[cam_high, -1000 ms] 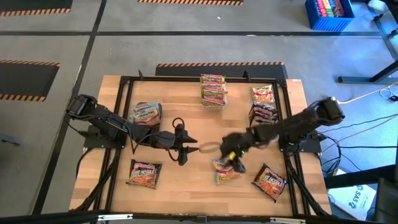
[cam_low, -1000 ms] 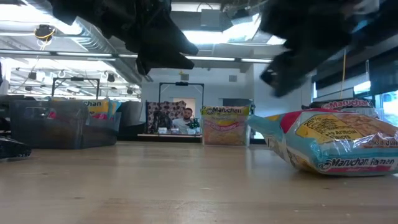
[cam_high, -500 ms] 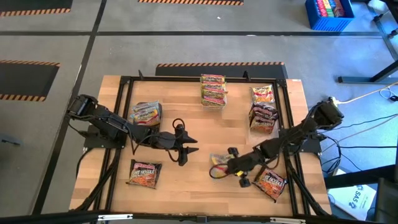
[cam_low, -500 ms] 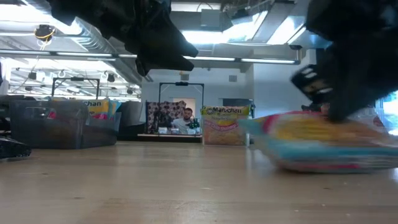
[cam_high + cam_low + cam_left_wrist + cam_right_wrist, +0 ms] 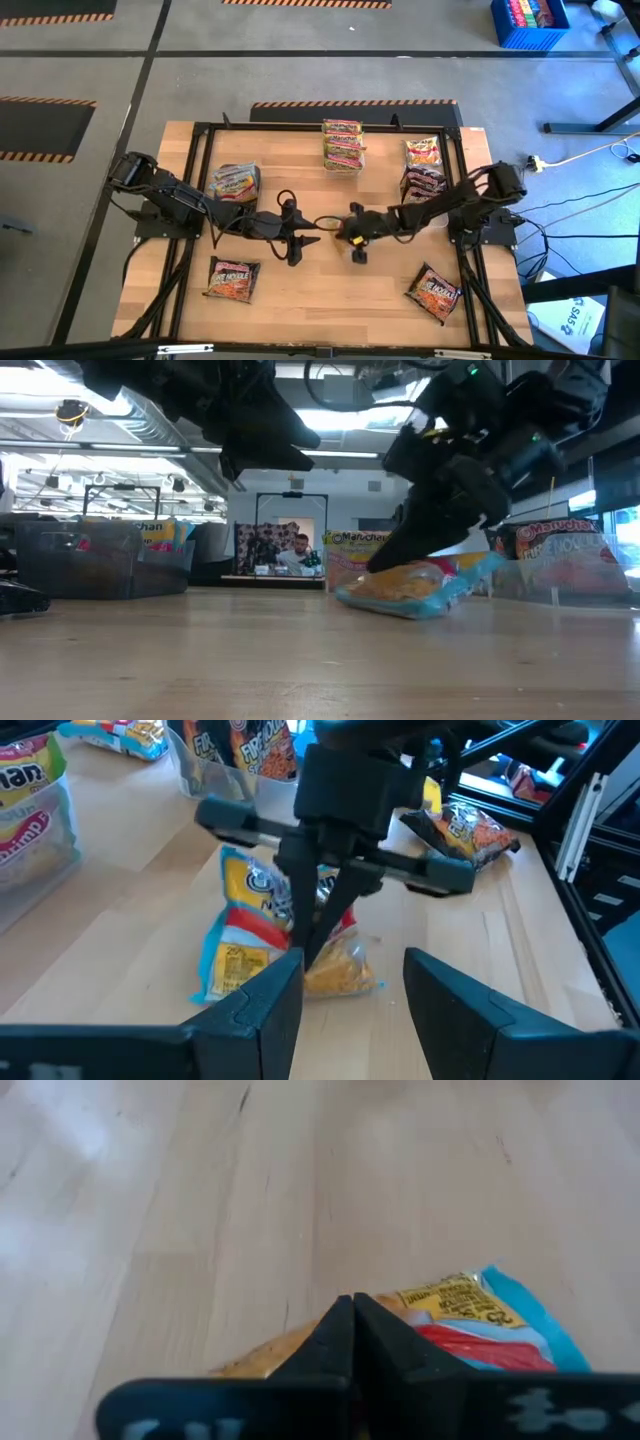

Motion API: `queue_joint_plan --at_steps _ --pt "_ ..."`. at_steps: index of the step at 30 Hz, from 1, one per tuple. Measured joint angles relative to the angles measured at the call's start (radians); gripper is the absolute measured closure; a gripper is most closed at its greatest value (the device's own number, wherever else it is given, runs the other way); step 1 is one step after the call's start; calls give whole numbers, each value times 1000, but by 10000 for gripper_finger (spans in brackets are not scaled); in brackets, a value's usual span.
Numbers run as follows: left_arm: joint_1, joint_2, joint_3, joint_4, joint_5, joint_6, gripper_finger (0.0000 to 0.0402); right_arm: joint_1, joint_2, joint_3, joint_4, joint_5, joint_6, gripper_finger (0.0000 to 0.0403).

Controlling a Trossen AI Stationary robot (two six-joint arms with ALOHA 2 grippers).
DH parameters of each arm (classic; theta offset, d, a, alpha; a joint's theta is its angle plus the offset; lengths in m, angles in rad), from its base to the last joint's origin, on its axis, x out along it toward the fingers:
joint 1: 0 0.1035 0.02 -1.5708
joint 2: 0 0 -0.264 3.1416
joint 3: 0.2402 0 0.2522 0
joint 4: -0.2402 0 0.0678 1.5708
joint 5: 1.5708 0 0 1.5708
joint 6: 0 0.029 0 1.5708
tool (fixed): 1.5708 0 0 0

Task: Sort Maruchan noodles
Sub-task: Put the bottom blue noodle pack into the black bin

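A Maruchan noodle packet [image 5: 262, 935], yellow, red and light blue, lies at the table's middle [image 5: 328, 222], between my two grippers. My right gripper [image 5: 310, 955] reaches in from the table's right and is shut on it. My left gripper [image 5: 350, 975] hovers open just left of it, its fingers level and pointing at it. More noodle packets stand in clear tubs at the left [image 5: 235, 182], far middle [image 5: 343, 143] and right [image 5: 424, 168]. Two loose packets lie flat near the front edge [image 5: 232, 280] [image 5: 433, 292]. My right gripper meets the packet's top near its yellow end [image 5: 335, 970], the end toward my left gripper. Its fingers [image 5: 350, 1330] slant down from the table's right, closed with no gap; how much wrapper is between them is hidden. The packet's left end [image 5: 350, 598] rests on the table and its right end [image 5: 485, 565] is raised.
A black frame [image 5: 200, 130] runs around the wooden table top. Bare wood lies between the tubs and the front edge. A blue crate [image 5: 530, 22] stands off the table at the far right. A person [image 5: 300, 548] shows in the room behind.
My right gripper has dropped onto the packet near the front right. It has then swung toward the table's middle, left and farther back, taking the packet along. The packet has slid, turned about and now sits tilted in front of my still left gripper.
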Motion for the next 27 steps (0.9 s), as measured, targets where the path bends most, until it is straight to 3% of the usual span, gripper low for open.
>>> queue_joint_plan --at_steps 6,10,15,19,23,27 --pt "3 0 0 2 -19 0 234 -5 40 3 70 -1 -28 402" --pt "15 1 0 8 -20 2 234 -5 -12 24 0 -5 -31 400" --pt "35 30 -1 22 -12 2 234 -5 -188 46 -241 2 -22 402" --pt "61 115 0 139 57 1 234 -11 -341 45 -464 101 105 396" --pt "89 215 40 191 92 5 234 -48 -438 45 -654 107 240 365" --pt "111 316 102 198 131 29 234 -91 -470 45 -760 50 322 294"
